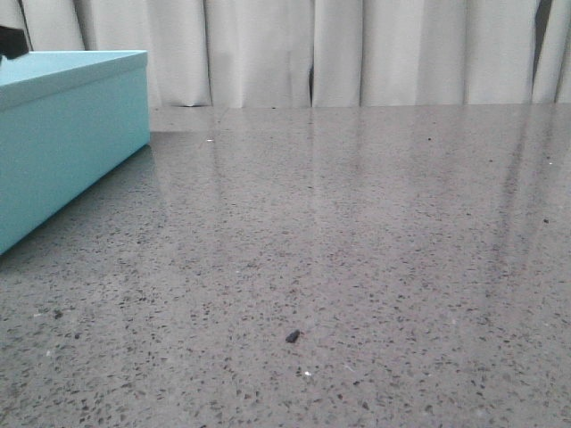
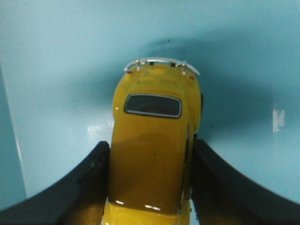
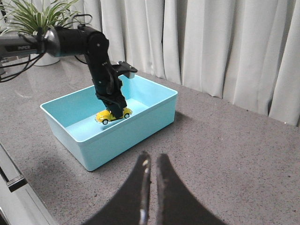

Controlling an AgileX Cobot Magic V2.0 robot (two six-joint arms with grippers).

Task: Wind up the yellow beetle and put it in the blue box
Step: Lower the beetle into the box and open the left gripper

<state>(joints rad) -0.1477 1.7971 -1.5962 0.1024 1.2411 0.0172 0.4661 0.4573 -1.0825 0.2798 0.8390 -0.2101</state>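
Your left gripper clamps the yellow beetle just above the blue box floor; lower it until the wheels rest, then release. Your right gripper sits nearly closed, empty.

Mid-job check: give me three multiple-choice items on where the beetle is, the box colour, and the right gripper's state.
1. Where is the yellow beetle?
A. Inside the blue box
B. On the table beside the box
C. In the right gripper

2. What colour is the blue box?
A. Dark navy
B. Light turquoise
C. Grey

3. How is the right gripper?
A. Shut on the beetle
B. Wide open
C. Shut, empty

Answers: 1 A, the left gripper holds it within the box walls. 2 B, both outside views show turquoise sides. 3 C, its jaws nearly meet with nothing between.
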